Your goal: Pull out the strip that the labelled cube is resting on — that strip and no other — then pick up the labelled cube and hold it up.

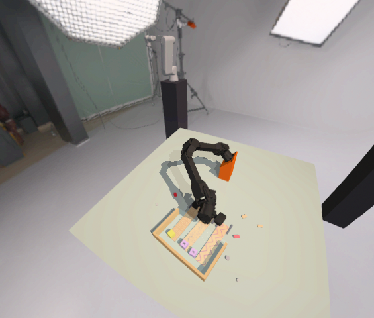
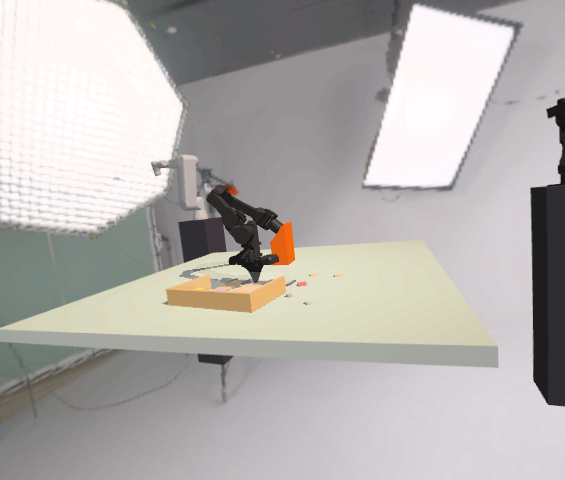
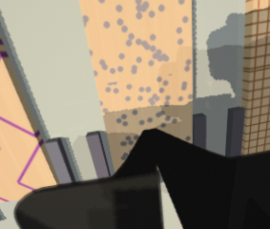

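Observation:
A tan tray (image 1: 180, 260) (image 2: 220, 300) holds three patterned strips: a grid strip (image 1: 181, 224) (image 3: 268, 72), a dotted strip (image 1: 197, 231) (image 3: 141, 52) and a purple zigzag strip (image 1: 215, 241) (image 3: 1, 138). A yellow cube (image 1: 171, 233) sits at the front end of the grid strip. Two purple cubes with dark marks (image 1: 183, 244) (image 1: 192, 252) sit at the front ends of the other lanes; I cannot read which is labelled. My gripper (image 2: 255, 280) (image 3: 150, 135) is shut, its tip down at the back end of the dotted strip. I cannot tell whether it touches the strip.
Short grey posts (image 3: 98, 153) (image 3: 199, 130) flank the strips' back ends. Small loose bits (image 1: 243, 216) (image 1: 235, 236) (image 1: 227, 257) lie on the table right of the tray. An orange wedge (image 1: 228, 167) (image 2: 282, 245) stands behind the arm. A red dot (image 1: 175, 194) marks the table.

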